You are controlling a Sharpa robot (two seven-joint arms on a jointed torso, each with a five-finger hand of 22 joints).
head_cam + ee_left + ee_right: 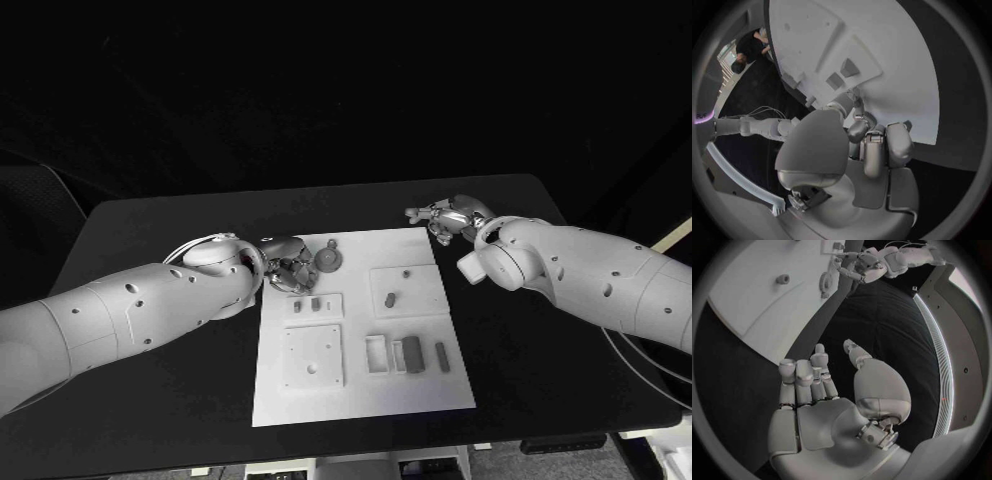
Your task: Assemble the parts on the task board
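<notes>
task board [361,395]: 1 | parts [389,299]: at least 6 | hands [293,266]: 2 | table [173,220]: 1

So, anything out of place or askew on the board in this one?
Nothing stands out. The task board lies flat and roughly square on the table, with the grey parts lying in its recesses. The left robot hand is at its far left corner; the right robot hand is open, off the board.

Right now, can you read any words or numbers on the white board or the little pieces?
None: no words, numbers or signs can be read on the board, its parts, or either hand.
</notes>
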